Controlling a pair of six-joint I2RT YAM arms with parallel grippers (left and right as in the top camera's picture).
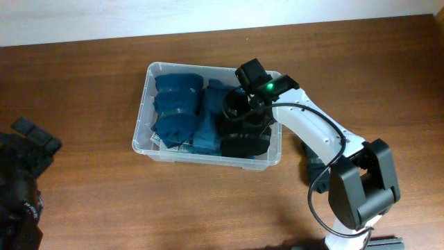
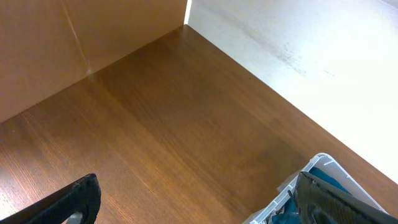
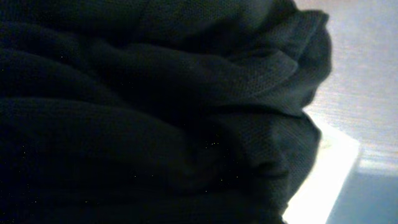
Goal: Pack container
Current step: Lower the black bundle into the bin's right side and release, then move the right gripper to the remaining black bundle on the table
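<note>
The clear plastic container (image 1: 143,105) stands mid-table and holds folded blue clothes (image 1: 179,111) on the left and a black cloth (image 1: 244,142) on the right. My right gripper (image 1: 240,111) is down inside the container on the black cloth. The right wrist view is filled by this black cloth (image 3: 155,112), and the fingers are hidden, so I cannot tell their state. My left gripper (image 2: 199,196) is open and empty over bare table, left of the container, whose corner (image 2: 323,163) shows in the left wrist view.
The left arm (image 1: 24,180) sits at the table's left front edge. The right arm's base (image 1: 316,247) stands right of the container. A pale wall (image 1: 208,14) runs along the table's far edge.
</note>
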